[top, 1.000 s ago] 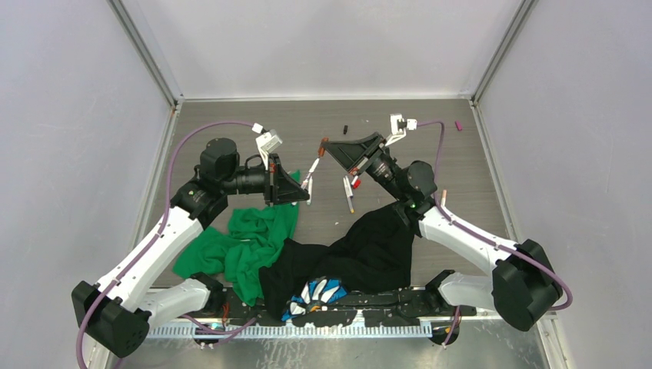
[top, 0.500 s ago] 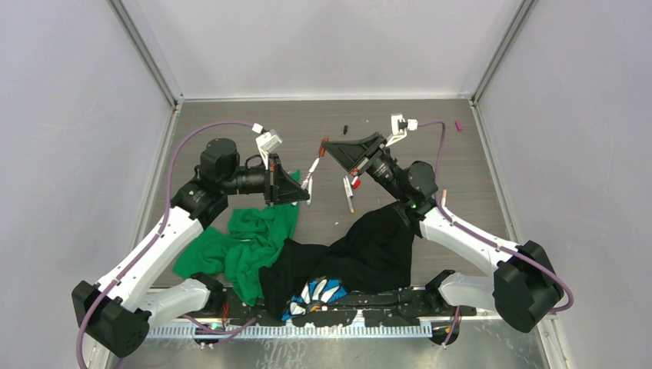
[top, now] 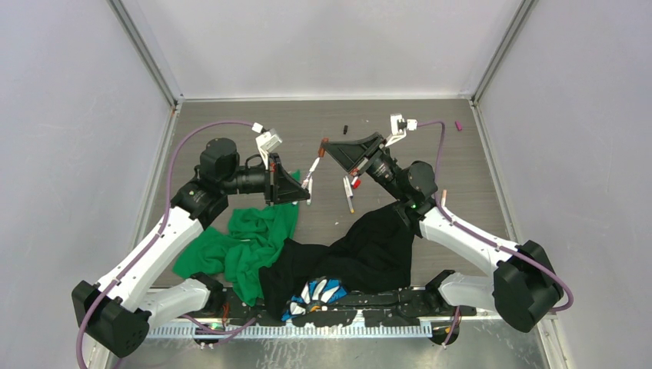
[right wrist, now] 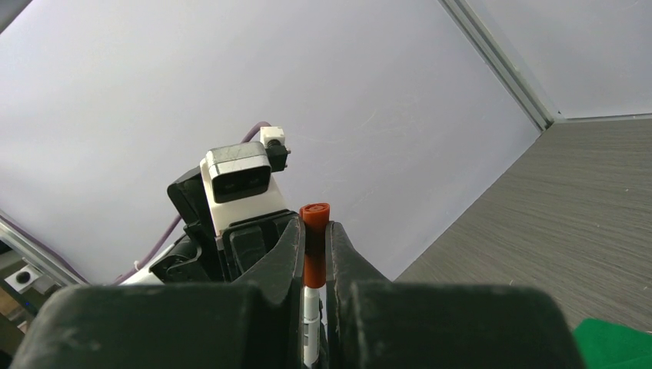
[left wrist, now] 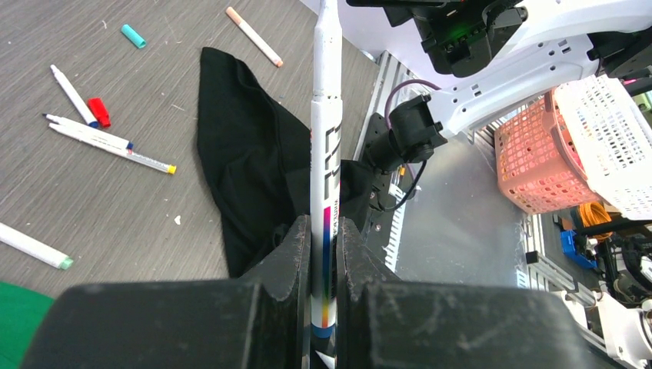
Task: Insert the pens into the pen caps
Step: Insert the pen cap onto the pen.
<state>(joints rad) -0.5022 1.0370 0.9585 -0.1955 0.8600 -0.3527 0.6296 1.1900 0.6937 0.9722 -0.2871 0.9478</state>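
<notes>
My left gripper (top: 305, 190) (left wrist: 325, 231) is shut on a white-barrelled pen (left wrist: 326, 138) with a rainbow stripe, which points up toward the right gripper. My right gripper (top: 329, 148) (right wrist: 315, 231) is shut on an orange-red cap (right wrist: 315, 219) (top: 324, 142). The white pen's tip end (right wrist: 310, 315) meets the cap's open lower end between the right fingers. Both are held above the table. Other pens (top: 350, 194) (left wrist: 108, 142) and a red cap (left wrist: 98, 111) lie on the table between the arms.
A teal cap (left wrist: 133, 35), a black cap (top: 347, 127) and a magenta cap (top: 459, 125) lie loose. An orange-ended pen (left wrist: 254, 36) lies near the black cloth (top: 373, 246). A green cloth (top: 246, 238) lies under the left arm. A green-tipped pen (left wrist: 34, 246) lies nearby.
</notes>
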